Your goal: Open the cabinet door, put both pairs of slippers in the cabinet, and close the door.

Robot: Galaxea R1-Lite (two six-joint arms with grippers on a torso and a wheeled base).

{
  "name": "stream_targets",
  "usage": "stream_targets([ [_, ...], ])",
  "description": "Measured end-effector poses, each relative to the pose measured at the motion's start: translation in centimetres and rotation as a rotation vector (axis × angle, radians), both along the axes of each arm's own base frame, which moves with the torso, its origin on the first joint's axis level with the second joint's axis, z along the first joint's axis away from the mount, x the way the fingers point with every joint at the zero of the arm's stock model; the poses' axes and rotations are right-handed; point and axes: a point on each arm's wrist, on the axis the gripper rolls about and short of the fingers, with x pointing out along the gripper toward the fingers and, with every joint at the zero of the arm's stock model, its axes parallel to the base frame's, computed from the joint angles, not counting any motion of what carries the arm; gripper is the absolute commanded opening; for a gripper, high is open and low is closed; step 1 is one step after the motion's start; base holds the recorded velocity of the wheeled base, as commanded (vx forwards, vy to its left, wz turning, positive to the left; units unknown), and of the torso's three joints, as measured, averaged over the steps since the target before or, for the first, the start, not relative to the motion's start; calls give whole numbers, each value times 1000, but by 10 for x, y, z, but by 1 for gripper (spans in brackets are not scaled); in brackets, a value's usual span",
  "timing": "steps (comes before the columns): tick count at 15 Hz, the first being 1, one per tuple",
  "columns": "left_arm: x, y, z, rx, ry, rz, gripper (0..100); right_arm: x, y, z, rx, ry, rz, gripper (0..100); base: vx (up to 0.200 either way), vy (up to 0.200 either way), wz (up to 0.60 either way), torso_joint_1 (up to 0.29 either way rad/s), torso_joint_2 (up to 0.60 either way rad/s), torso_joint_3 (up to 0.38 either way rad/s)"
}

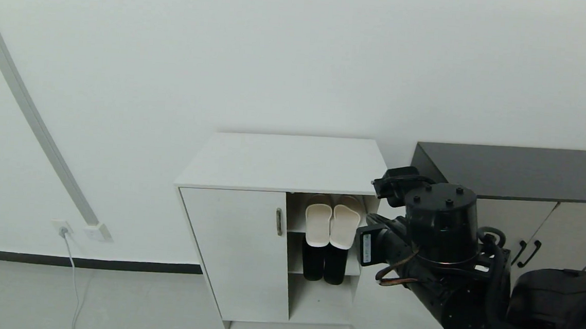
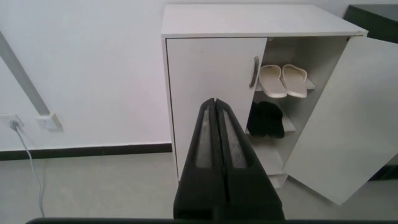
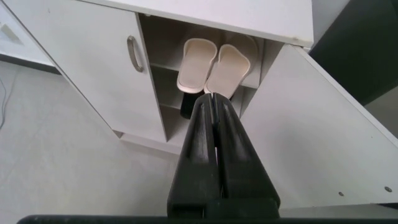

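Both hands clenched, empty. My right hand (image 3: 214, 98) is beside the open door (image 3: 317, 130), with the white slippers (image 3: 214, 65) and black slippers (image 1: 324, 262) shelved in the cabinet (image 1: 283, 161) just ahead. My left hand (image 2: 214, 102) is farther off. The door awaits closing.

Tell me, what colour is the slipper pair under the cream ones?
The lower pair is black; the head view shows it best.

The right arm (image 1: 441, 221) covers the upper part of the open door (image 1: 393, 321) and one side of the cabinet (image 1: 283, 161) in the head view, where the dark sideboard (image 1: 519, 170) is cut off at the right edge. In the right wrist view the black slippers (image 3: 186, 107) sit mostly behind the right gripper (image 3: 213, 98).
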Motion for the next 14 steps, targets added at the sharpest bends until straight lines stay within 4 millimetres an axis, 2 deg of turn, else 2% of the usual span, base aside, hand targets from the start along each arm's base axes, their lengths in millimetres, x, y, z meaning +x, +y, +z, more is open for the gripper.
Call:
stream_targets([
  [6, 0, 0, 0, 0, 0, 0, 0, -1, -1, -3, -4, 12, 23, 0, 0, 0, -600, 7, -3, 1],
  [14, 0, 0, 0, 0, 0, 2, 0, 8, -8, -4, -4, 16, 8, 0, 0, 0, 0, 0, 0, 0],
])
